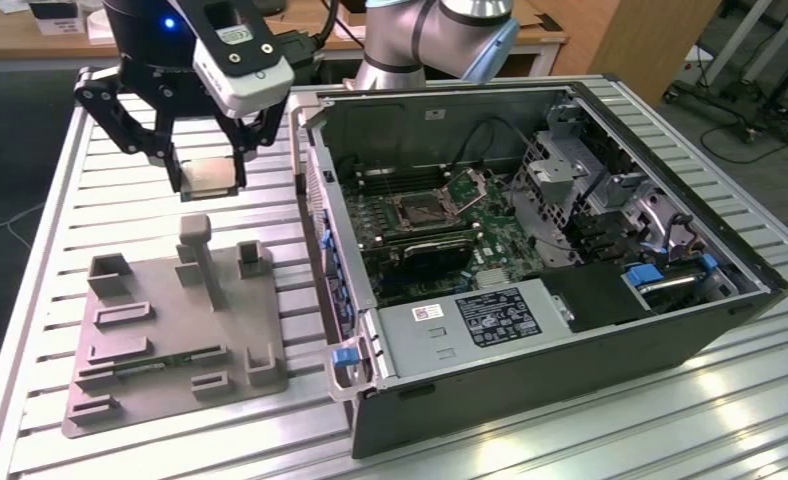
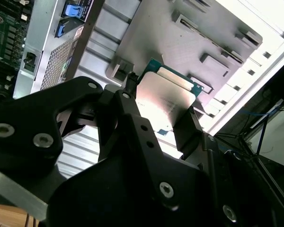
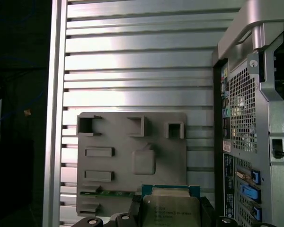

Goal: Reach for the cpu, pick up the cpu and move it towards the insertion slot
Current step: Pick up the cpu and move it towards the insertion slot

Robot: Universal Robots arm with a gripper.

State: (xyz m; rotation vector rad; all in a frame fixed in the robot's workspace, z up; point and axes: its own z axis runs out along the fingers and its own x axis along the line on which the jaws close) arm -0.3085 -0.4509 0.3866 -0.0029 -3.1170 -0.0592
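The cpu (image 1: 211, 176) is a thin square chip, held up in the air by my gripper (image 1: 210, 182), which is shut on its two opposite edges. It hangs above the far end of the grey fixture plate (image 1: 167, 330), to the exterior view's left of the open computer case (image 1: 541, 300). In both wrist views the cpu (image 2: 163, 101) (image 3: 170, 210) shows its silvery metal top between the black fingers (image 2: 187, 127). The insertion slot (image 1: 418, 210) is a square metal-framed socket on the motherboard inside the case, with its hinged bracket (image 1: 472, 188) raised.
The fixture plate carries raised blocks, a tall post (image 1: 194, 235) and a green memory strip (image 3: 111, 193). The case's side wall (image 1: 317, 230) stands between the gripper and the motherboard. Everything rests on a slatted aluminium table (image 1: 127, 210).
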